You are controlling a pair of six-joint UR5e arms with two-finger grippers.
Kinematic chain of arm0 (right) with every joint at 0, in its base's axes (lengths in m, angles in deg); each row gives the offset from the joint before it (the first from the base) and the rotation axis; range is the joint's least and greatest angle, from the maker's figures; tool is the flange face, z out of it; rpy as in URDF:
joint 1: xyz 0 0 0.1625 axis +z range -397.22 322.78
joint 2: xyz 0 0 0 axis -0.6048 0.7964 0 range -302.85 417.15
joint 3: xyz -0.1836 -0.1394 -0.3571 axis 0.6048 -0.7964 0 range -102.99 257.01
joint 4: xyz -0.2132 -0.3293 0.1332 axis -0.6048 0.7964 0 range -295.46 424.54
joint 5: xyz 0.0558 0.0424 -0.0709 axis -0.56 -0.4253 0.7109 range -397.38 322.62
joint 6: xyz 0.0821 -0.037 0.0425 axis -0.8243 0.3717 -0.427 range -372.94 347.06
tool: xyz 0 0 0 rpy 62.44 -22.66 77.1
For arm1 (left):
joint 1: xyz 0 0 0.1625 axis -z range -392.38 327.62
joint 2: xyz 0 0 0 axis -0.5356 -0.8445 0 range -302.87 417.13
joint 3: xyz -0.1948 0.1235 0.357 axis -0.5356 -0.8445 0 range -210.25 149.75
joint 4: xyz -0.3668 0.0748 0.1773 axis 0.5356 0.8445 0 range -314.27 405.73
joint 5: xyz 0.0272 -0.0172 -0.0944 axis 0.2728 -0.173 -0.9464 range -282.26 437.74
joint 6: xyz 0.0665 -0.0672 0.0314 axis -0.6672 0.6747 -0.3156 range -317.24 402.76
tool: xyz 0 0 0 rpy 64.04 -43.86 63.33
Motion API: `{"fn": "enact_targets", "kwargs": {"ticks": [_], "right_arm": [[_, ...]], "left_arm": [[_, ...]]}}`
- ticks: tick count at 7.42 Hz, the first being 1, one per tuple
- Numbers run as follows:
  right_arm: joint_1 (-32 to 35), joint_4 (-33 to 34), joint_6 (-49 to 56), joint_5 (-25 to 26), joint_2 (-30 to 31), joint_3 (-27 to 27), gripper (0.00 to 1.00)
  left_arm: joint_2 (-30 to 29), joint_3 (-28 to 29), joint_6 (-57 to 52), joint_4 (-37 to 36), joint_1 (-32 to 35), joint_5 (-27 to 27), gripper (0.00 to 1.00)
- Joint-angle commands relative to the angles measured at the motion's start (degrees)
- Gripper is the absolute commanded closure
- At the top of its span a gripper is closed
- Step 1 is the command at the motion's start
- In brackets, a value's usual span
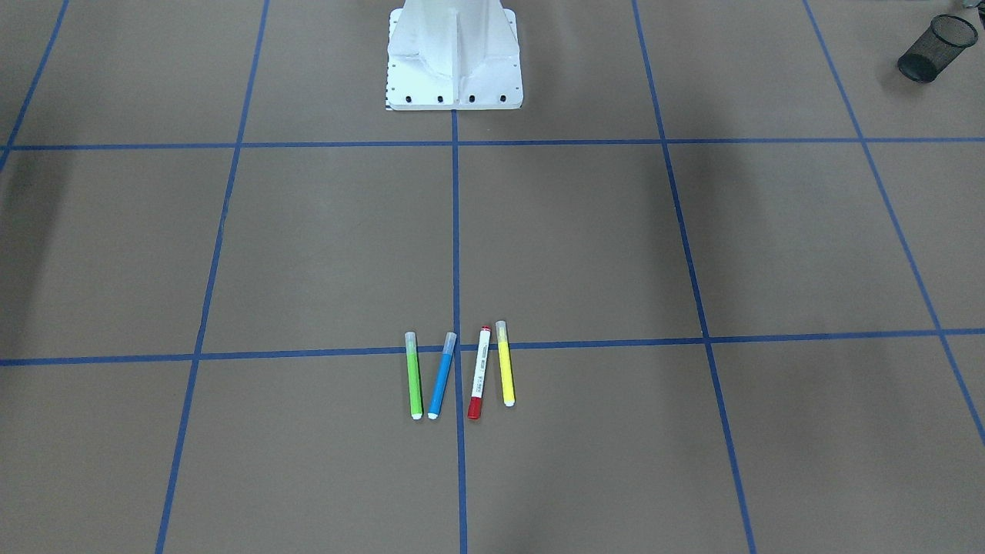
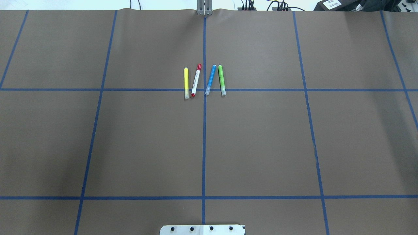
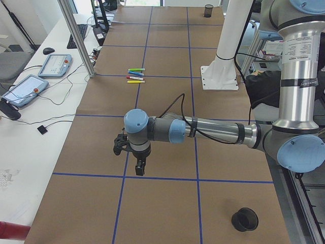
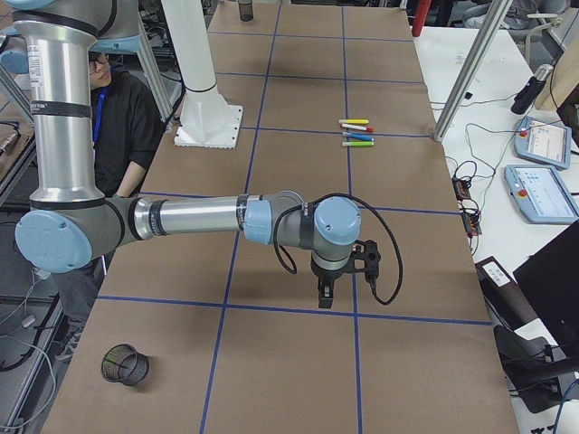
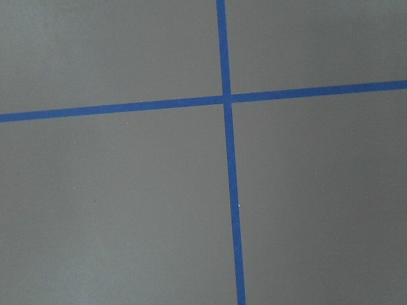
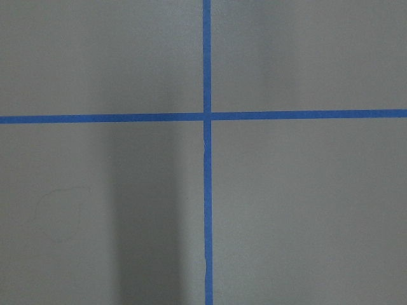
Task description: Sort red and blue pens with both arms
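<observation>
- Front-facing view: a black mesh left-end cup (image 1: pixel 936 48) stands at the table's (image 1: pixel 308 246) far corner on the robot's left, and what it holds cannot be told. Four markers lie side by side across a blue tape line (image 1: pixel 616 340), well apart from the cup. In order they are the green marker (image 1: pixel 414 375), blue pen (image 1: pixel 442 375), red pen (image 1: pixel 479 373) and yellow marker (image 1: pixel 504 363). The white pedestal (image 1: pixel 454 61) stands at the top.
- Overhead view: the red pen (image 2: pixel 196 80) lies just left of the centre tape line. The blue pen (image 2: pixel 210 79) lies just right of it, with its lower end on the line. No arm shows.
- Left-side view: the left-end cup (image 3: pixel 245 219) sits near the camera and the right-end cup (image 3: pixel 208 10) sits at the far end. The pens are outside both. The left arm (image 3: pixel 213 132) reaches level over the table with its wrist bent down. The left gripper (image 3: pixel 138 170) points straight down, and I cannot tell whether its fingers are spread.
- Right-side view: the right arm (image 4: pixel 190 217) is posed the same way, forearm level. The right gripper (image 4: pixel 324 298) points down, well apart from the pens, and its finger spacing cannot be told. A seated person (image 4: pixel 118 117) is behind the pedestal.
- Wrist views: each shows only brown table and a tape crossing.
</observation>
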Motion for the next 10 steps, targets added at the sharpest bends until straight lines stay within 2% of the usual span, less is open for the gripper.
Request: {"fn": "enact_targets", "kwargs": {"ticks": [1,3,5,7,9,10], "right_arm": [[-0.67,-2.43,-0.45,0.17,-0.13,-0.21,0.00],[-0.76,-2.44,-0.19,-0.35,-0.04,0.23,0.00],[-0.76,-2.44,-0.28,-0.36,-0.13,0.23,0.00],[-1.03,-2.35,-0.45,-0.44,-0.13,0.93,0.00],[-1.46,-2.35,-0.45,-0.53,-0.13,1.11,0.00],[-1.47,-2.35,-0.45,-0.53,-0.13,1.28,0.00]], "left_arm": [[-6.06,-0.05,0.47,-5.43,-0.36,-0.21,0.00],[-9.33,-1.72,0.65,-6.26,-0.97,-0.39,0.00],[-13.29,-3.64,12.10,-6.00,-10.58,-0.04,0.00],[-20.82,-4.71,28.25,-6.08,-20.44,0.14,0.00],[-27.61,-3.84,39.81,-6.17,-29.50,0.22,0.00],[-32.16,-1.66,44.46,-6.17,-32.41,2.57,0.00]]}}
